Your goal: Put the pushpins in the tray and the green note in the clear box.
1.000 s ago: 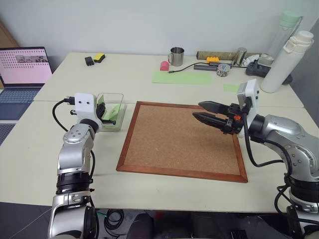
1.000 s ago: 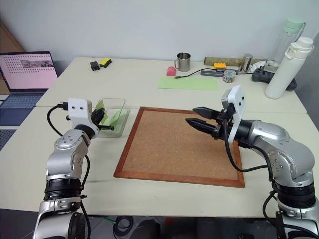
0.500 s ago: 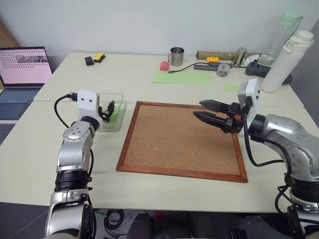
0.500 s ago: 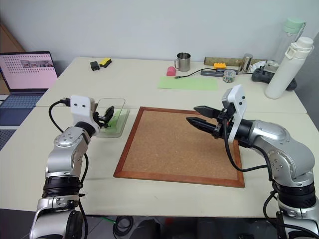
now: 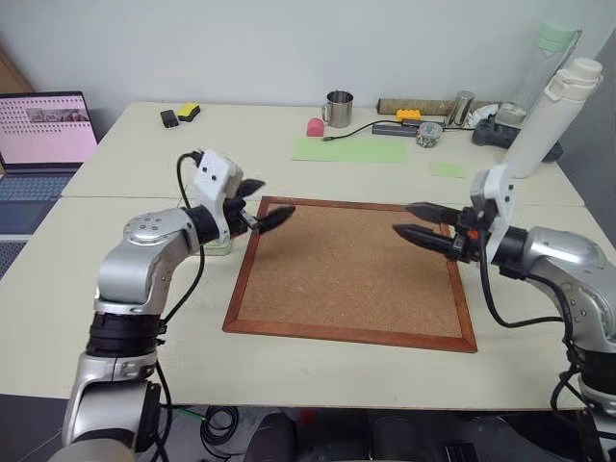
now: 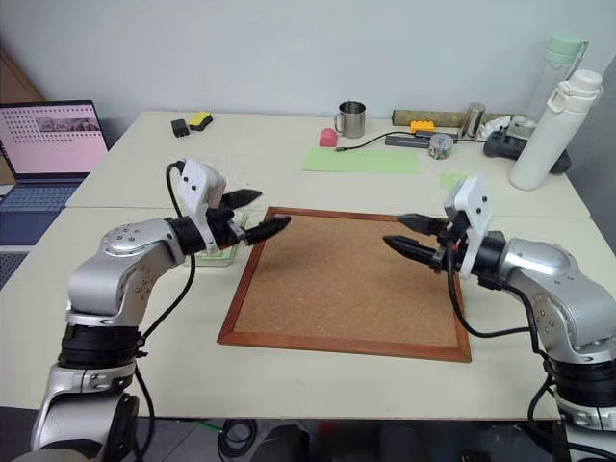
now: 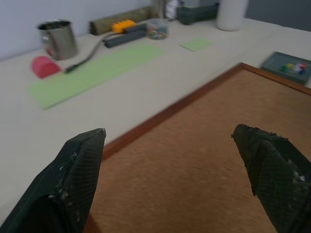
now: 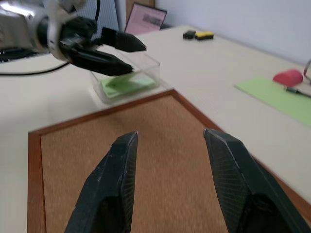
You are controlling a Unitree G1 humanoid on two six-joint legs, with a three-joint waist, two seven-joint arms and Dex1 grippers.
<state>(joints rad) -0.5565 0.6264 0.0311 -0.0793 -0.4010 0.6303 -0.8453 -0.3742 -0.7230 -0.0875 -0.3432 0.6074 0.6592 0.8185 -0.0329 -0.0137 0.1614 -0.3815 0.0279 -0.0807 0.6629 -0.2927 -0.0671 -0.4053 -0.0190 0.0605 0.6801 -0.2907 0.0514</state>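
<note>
While both arms hang over the worktop (image 5: pixel 318 361), the items stand as follows.

Left pincer (image 5: pixel 262 202): spread wide, holding nothing, over the left top corner of the cork board (image 5: pixel 351 265).

Right pincer (image 5: pixel 412 219): partly spread, holding nothing, over the right side of the board.

Clear box (image 8: pixel 146 68): on the worktop just beside the board's left edge, behind the left pincer in the head views.

Green note (image 8: pixel 124 83): lying flat inside the box; its mark cannot be made out.

Tray (image 7: pixel 286 65): dark, on the worktop just off the board's right edge, seen from the left wrist.

Pushpins (image 7: pixel 295 67): small coloured heads lying in the tray.

Other goods on the far worktop: steel mug (image 5: pixel 339 108), pink object (image 5: pixel 316 126), long pale green sheet (image 5: pixel 348 149), small green slip (image 5: pixel 447 169), white bottle (image 5: pixel 549 115). Laptop (image 5: pixel 43 130) on a lower surface at the far left.
</note>
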